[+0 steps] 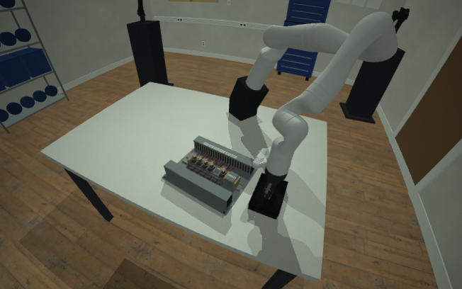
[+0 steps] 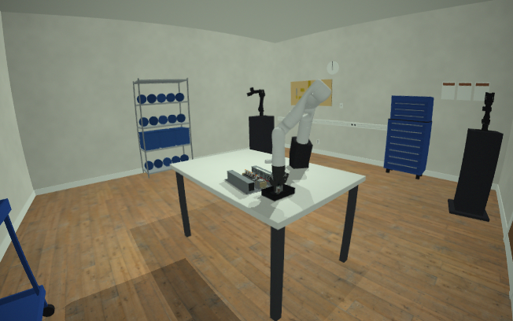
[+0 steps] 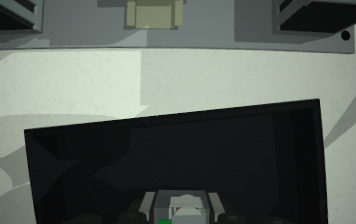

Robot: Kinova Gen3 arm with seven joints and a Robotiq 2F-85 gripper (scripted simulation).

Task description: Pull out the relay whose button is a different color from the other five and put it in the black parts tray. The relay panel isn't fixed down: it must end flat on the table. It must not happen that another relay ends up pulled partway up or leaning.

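My gripper (image 1: 268,193) (image 2: 278,189) (image 3: 181,208) is shut on a grey relay (image 3: 184,206) with a green button and holds it low inside the black parts tray (image 1: 259,208) (image 2: 289,191) (image 3: 100,165). The tray sits on the white table (image 1: 142,117) (image 2: 326,181) just right of the grey relay panel (image 1: 198,184) (image 2: 239,181) (image 3: 295,25). The panel lies flat and holds several relays with orange buttons (image 1: 205,163).
The arm's black base (image 1: 246,99) (image 2: 300,153) stands at the table's back. A small pale part of the arm shows behind the tray. The table's front edge is close beyond the tray. Black pedestals, a blue cabinet and a shelf stand around the room.
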